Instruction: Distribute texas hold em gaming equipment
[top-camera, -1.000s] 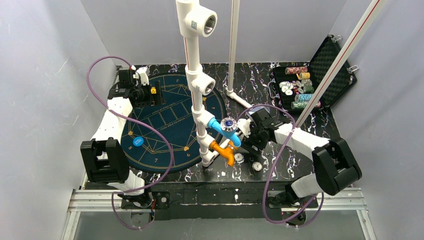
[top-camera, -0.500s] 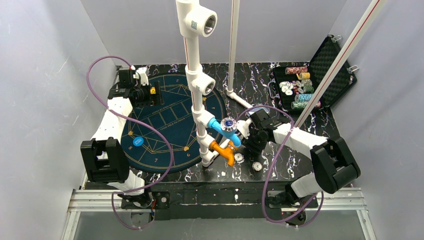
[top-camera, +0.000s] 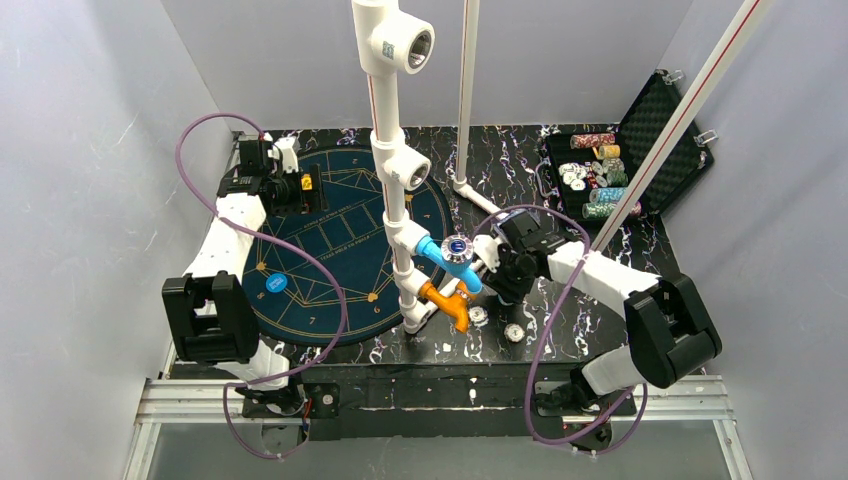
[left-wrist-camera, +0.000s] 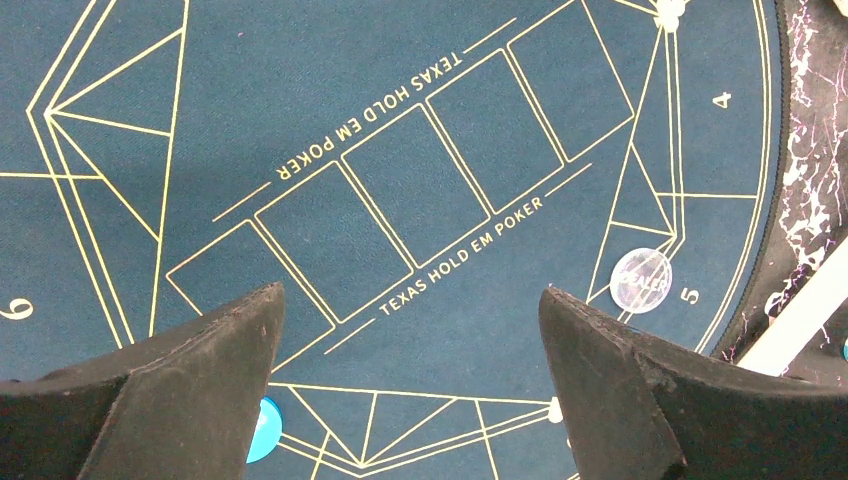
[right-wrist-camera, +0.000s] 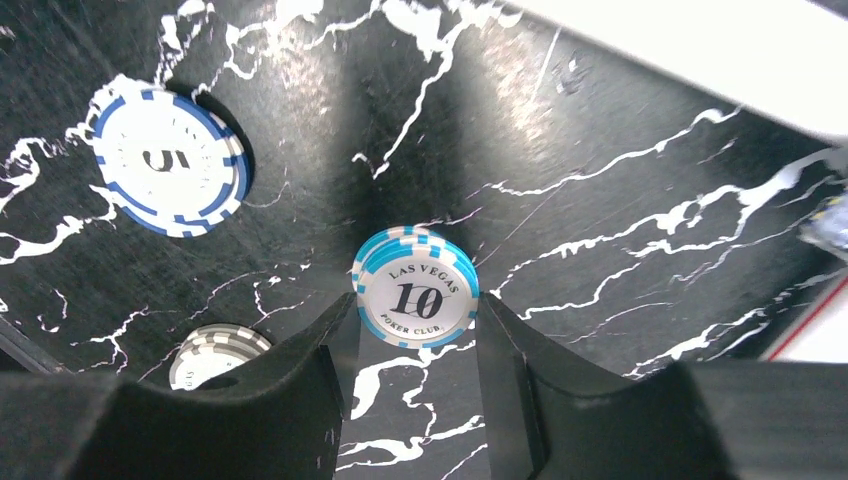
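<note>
My right gripper is shut on a small stack of light-blue "10" poker chips, one finger touching each side, over the black marble table. A blue-and-white "5" chip and a grey-white stack lie to its left; both also show in the top view. My left gripper is open and empty above the blue round poker mat, which holds a blue chip and a clear dealer button. No playing cards are in view.
An open black case with rows of chips sits at the back right. A white pipe frame with blue and orange fittings stands mid-table, close to the left of my right gripper. A white pipe foot lies behind it.
My right gripper dipped toward the table half a second ago and has come back up and slightly left. The left arm has barely moved.
</note>
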